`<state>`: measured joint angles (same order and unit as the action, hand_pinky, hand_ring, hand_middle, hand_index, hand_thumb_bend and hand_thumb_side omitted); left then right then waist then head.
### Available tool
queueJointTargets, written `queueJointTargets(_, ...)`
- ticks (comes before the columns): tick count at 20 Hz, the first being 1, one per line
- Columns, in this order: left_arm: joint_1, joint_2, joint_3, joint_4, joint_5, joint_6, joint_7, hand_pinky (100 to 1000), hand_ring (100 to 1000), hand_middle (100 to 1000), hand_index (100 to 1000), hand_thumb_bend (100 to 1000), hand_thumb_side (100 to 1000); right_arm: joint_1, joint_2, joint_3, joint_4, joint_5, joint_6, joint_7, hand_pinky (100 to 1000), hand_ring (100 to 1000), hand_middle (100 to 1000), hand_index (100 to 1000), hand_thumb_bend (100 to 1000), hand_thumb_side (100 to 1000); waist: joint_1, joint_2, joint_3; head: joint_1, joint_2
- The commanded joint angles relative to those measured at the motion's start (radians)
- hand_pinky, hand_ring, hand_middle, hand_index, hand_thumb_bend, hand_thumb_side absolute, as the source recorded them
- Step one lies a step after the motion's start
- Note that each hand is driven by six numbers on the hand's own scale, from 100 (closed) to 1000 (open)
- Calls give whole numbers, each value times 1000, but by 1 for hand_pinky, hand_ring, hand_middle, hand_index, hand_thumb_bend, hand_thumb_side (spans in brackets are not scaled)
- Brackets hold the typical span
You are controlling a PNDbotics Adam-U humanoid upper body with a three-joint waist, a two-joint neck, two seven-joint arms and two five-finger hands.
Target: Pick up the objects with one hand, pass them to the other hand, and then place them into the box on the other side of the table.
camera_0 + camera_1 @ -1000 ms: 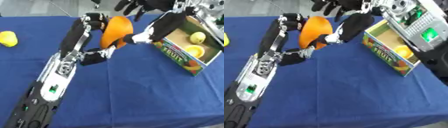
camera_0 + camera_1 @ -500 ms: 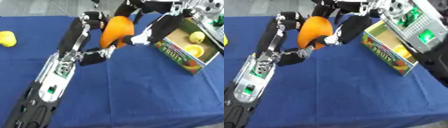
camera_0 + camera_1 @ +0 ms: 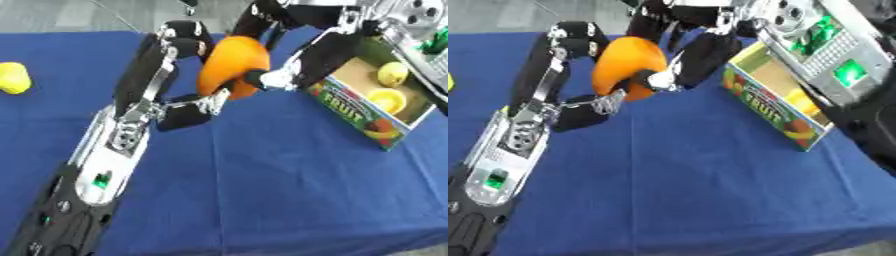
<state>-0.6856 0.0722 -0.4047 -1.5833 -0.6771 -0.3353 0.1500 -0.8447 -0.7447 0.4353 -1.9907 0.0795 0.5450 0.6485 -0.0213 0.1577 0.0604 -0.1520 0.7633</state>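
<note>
A large orange fruit (image 3: 232,67) hangs above the blue table at the upper middle, caught between both hands. My left hand (image 3: 179,107) reaches up from the lower left, its thumb under the fruit and its fingers (image 3: 185,39) curled over the left side. My right hand (image 3: 302,67) enters from the upper right. Its thumb presses the fruit's right side and its dark fingers (image 3: 258,22) curl down behind the top. The cardboard fruit box (image 3: 354,112) stands open at the right edge with two yellow things (image 3: 391,74) inside.
A yellow fruit (image 3: 13,77) lies on the blue tablecloth (image 3: 280,190) at the far left. My right forearm (image 3: 824,47) with green lights hangs over the box. The table's front edge runs along the bottom right.
The right hand's fingers, spread above the orange fruit before, have come down and closed round it. The left hand still holds the fruit in about the same place.
</note>
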Motion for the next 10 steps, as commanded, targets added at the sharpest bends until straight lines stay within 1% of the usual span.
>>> queueJointTargets(1, -16, -6, 0, -25, -1, 1, 8, 598, 500, 460, 384, 100, 129, -11, -17, -4, -9, -16, 17, 2, 707, 760, 594, 713, 245, 131, -13, 1, 0, -4, -3)
queueJointTargets(2, -16, -8, 0, -26, 0, 1, 9, 598, 500, 460, 384, 100, 128, -11, -17, -3, -9, -19, 15, -1, 701, 747, 573, 696, 233, 105, -13, 1, 0, -5, -3)
queueJointTargets(4, -18, -10, 0, -29, -1, 0, 11, 598, 500, 460, 384, 100, 127, -10, -17, -3, -9, -19, 11, -8, 682, 713, 525, 654, 147, 100, -14, 2, 0, -6, -1)
queueJointTargets(5, -19, -11, -1, -31, -2, 0, 11, 598, 500, 460, 384, 100, 127, -10, -17, -2, -9, -18, 10, -12, 682, 713, 525, 654, 147, 100, -14, 2, 0, -7, 0)
queueJointTargets(6, -20, -12, -1, -32, -2, 0, 11, 598, 500, 460, 384, 100, 129, -9, -17, -2, -9, -17, 8, -16, 664, 689, 493, 620, 100, 100, -14, 2, -1, -9, 1)
queueJointTargets(7, -20, -13, -1, -33, -3, 1, 12, 598, 500, 460, 384, 100, 129, -9, -17, -2, -9, -16, 6, -19, 664, 689, 493, 620, 100, 100, -14, 2, -1, -9, 2)
queueJointTargets(8, -20, -14, -2, -33, -3, 1, 12, 598, 500, 460, 385, 100, 129, -9, -17, -2, -9, -17, 5, -24, 648, 666, 467, 593, 100, 100, -14, 2, -1, -10, 2)
queueJointTargets(10, -21, -15, -3, -34, -2, 3, 12, 598, 500, 460, 386, 100, 129, -9, -17, -3, -9, -20, 6, -36, 629, 640, 443, 568, 100, 100, -13, 2, -2, -10, 3)
